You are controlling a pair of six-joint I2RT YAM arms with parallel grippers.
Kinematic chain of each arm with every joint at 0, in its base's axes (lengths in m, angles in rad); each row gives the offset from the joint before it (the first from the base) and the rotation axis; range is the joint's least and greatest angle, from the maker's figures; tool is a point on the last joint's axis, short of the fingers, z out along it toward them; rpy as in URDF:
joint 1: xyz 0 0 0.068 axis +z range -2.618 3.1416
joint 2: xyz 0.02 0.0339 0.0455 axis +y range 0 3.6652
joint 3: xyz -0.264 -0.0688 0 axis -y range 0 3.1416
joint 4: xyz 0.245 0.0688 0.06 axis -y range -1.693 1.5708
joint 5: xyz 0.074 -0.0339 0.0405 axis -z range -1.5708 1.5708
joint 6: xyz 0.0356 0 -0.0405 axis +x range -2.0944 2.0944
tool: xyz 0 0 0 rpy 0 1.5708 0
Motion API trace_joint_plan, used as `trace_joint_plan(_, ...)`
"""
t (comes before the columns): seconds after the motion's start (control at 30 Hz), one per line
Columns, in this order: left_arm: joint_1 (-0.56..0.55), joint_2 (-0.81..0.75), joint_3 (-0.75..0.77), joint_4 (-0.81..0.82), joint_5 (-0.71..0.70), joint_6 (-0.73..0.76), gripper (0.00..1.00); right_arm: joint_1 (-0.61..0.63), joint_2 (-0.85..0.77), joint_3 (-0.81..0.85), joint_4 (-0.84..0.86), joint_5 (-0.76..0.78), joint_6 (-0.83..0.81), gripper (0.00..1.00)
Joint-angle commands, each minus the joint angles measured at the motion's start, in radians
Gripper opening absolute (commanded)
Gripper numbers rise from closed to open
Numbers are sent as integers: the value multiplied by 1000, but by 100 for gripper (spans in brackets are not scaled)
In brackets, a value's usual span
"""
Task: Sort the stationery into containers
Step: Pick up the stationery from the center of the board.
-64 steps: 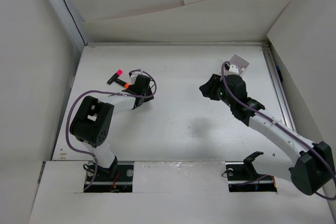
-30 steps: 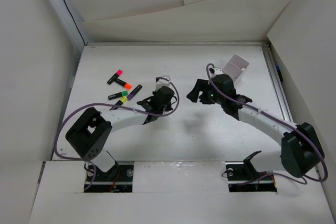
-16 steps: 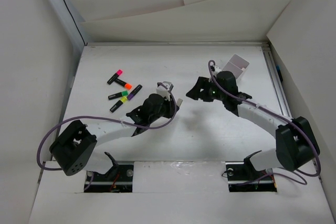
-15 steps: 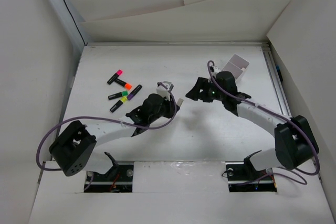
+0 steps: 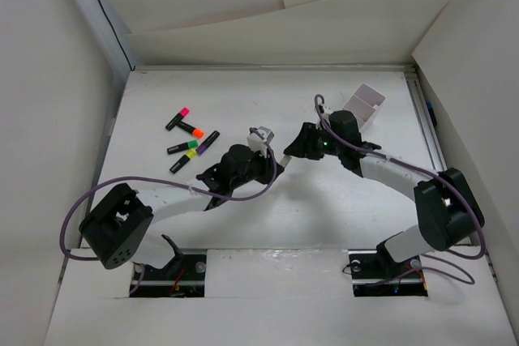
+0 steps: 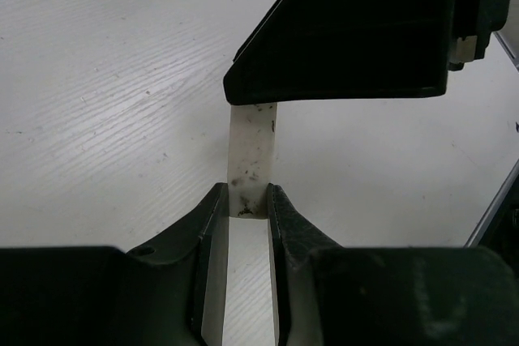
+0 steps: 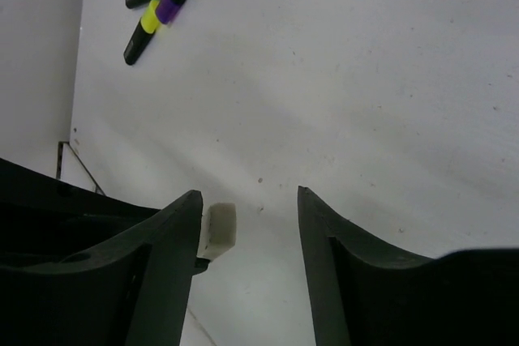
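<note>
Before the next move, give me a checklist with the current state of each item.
1. Left gripper clamped on the white piece: ok, pinched between both fingers.
2. Right gripper open to receive: ok, there is a clear gap between its fingers.
3. White piece centred in that gap: not ok. In the right wrist view it sits right beside one finger.
4. Tray reachable: ok, it stands uncovered just beyond the right gripper. Its contents: cannot tell.
5. Markers sorted: not ok, five lie loose on the table, far left.
</note>
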Motion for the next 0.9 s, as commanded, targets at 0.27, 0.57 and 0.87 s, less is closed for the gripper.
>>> trace_joint_plan(0.27, 0, 7, 44, 72, 25, 26, 10, 10, 60, 51, 79, -77, 29, 19)
trace_joint_plan(0.57, 0, 29, 72, 49, -73, 17, 10, 10, 81, 60, 88, -121, 29, 52)
trace_joint_plan(0.87, 0, 60, 104, 37, -94, 26, 10, 10, 90, 60, 99, -134, 29, 32)
